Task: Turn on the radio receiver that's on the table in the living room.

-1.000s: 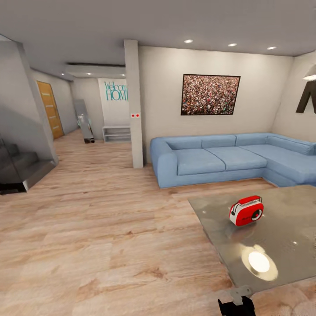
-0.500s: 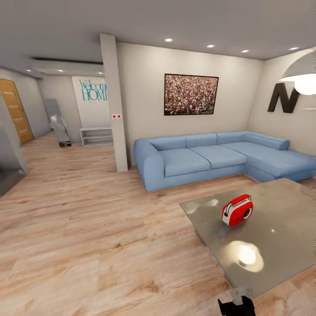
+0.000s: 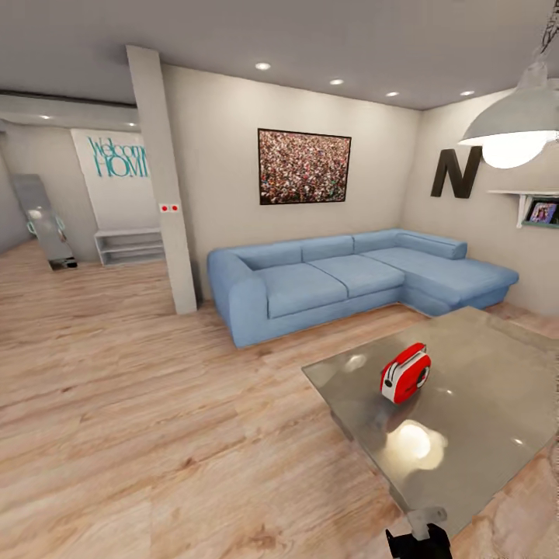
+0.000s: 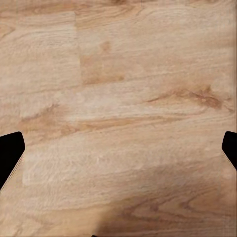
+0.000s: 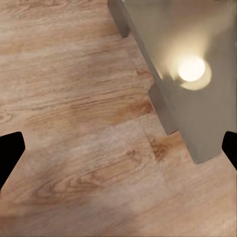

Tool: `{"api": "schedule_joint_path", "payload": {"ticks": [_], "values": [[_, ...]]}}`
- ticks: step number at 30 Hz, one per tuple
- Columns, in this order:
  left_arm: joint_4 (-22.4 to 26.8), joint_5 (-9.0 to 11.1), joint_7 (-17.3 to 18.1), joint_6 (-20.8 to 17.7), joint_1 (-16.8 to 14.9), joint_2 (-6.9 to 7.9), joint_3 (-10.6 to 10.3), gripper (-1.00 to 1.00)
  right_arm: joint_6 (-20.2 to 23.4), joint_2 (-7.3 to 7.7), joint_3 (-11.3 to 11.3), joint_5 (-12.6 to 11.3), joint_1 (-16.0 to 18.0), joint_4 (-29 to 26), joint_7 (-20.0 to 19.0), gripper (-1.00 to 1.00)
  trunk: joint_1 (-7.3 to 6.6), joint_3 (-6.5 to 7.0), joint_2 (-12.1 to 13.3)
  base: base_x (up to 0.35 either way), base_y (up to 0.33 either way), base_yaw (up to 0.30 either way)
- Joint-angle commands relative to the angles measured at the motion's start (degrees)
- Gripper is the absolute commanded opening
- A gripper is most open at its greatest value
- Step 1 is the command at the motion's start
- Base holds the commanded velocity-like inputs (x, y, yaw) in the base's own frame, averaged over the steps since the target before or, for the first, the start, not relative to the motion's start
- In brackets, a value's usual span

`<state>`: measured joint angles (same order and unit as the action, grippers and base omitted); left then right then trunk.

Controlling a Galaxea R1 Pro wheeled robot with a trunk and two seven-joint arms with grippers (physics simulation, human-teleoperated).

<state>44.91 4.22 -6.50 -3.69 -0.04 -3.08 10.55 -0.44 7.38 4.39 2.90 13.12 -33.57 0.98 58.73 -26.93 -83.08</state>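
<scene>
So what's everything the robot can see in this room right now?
Small bright red radio receiver: one, red with white end faces, standing on the table.
Long low glossy grey table: one, mirror-like, reflecting the lamp, at the right foreground.
Blue L-shaped sofa: one, along the back wall and into the corner.
Framed speckled picture: one, dark frame, on the wall above the sofa.
Big dark letter N: one, on the right wall.
White dome pendant lamp: one, lit, hanging at the upper right.
White pillar: one, left of the sofa.
Light wood floor: throughout.
Right gripper: dark, at the head view's lower edge.
</scene>
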Motion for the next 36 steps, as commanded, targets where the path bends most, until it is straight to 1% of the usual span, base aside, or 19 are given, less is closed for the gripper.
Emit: {"api": "schedule_joint_path", "payload": {"ticks": [1,36], "values": [[0.00,0.00,0.00,0.00,-0.01,0.00,0.00,1.00,0.00,0.00,0.00,0.00,0.00,0.00,0.00,1.00,0.00,0.00,0.00,0.258,0.225,-0.277],[0.00,0.00,-0.01,0.04,0.01,0.00,0.00,1.00,-0.01,0.00,0.00,-0.09,0.03,0.00,0.02,1.00,0.00,0.00,0.00,0.258,0.225,-0.277]]}}
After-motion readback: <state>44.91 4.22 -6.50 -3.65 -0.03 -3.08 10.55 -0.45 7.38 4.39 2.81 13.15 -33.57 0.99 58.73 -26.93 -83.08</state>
